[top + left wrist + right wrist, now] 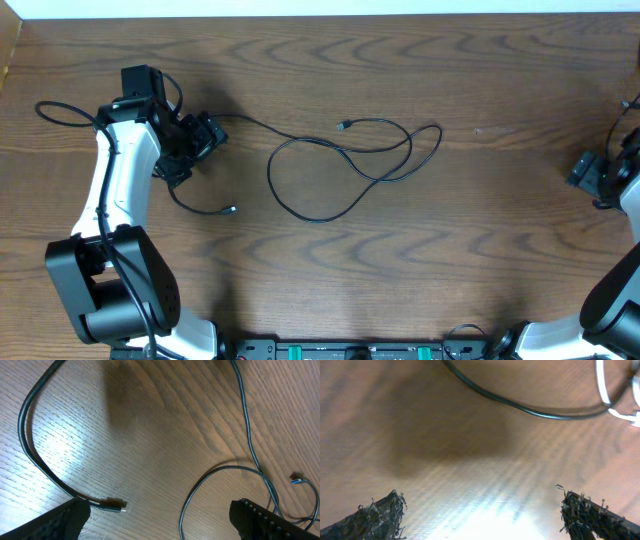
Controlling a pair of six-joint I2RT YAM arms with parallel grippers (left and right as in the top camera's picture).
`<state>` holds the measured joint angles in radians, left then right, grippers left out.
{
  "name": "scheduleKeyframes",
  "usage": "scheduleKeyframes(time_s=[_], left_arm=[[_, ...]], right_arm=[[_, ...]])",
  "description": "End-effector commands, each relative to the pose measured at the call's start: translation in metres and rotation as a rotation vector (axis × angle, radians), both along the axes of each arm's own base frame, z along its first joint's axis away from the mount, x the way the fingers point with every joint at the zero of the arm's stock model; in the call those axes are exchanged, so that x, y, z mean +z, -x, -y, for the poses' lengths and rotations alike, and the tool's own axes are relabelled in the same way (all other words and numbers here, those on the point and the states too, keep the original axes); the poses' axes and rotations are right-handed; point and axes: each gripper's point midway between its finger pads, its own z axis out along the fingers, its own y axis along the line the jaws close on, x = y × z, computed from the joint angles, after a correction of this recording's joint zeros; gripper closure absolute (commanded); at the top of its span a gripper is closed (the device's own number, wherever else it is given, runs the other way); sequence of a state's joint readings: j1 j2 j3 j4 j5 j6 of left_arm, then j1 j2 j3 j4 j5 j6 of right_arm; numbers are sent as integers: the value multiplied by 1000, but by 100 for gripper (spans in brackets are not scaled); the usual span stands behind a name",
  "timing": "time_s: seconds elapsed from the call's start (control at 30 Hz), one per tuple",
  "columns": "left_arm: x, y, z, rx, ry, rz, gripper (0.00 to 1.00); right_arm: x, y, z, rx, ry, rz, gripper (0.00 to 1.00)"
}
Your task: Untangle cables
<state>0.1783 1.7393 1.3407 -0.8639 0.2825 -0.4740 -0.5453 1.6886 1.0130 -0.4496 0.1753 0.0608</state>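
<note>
**Overhead view.** My left claw [197, 143] is hanging over the left part of the wooden table [480, 260], jaws spread and grasping nothing. The black cable [271, 172] is lying flat on the table. It is running from beside this claw to a wide, crossing loop near the centre and ending there in a small plug [344, 125]. A second plug end [230, 210] is lying just below the left claw. My right claw [588, 175] is sitting at the far right edge, well apart from the loop.

**Left wrist view.** My two fingertips [55, 522] are standing wide apart, with a plug end and a stretch of black cable showing between them. The black cable [22, 430] is curving down the left side to its plug [116, 505], which is lying near the left fingertip. The two are not touching. A thinner stretch is looping on the right.

**Right wrist view.** My right claw [482, 520] is released, with nothing between its frayed pads [592, 515]. A dark cord [520, 407] is crossing the table ahead of them. The white cable [601, 385] is lying at the upper right, over or against that cord.
</note>
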Motion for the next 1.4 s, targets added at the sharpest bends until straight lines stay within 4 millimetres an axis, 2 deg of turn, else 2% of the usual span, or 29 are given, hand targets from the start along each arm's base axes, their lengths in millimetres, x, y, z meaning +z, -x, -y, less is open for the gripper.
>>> scheduleKeyframes(time_s=[0.0,0.2,0.47,0.73,0.93,1.03,1.37], left_arm=[[-3,1,0,2,-4,-11,6],[-3,1,0,2,-4,-11,6],[-3,1,0,2,-4,-11,6],[-3,1,0,2,-4,-11,6],[-3,1,0,2,-4,-11,6],[-3,1,0,2,-4,-11,6],[-3,1,0,2,-4,-11,6]], right_arm=[[-9,21,8,-55,59,-82,1],[-26,38,7,-77,47,-108,1],[-50,60,17,-136,65,-75,1],[-59,79,32,-206,87,-38,1],[-62,73,42,-212,75,34,1],[-71,66,43,-183,59,53,1],[-131,60,37,-161,-11,36,1]])
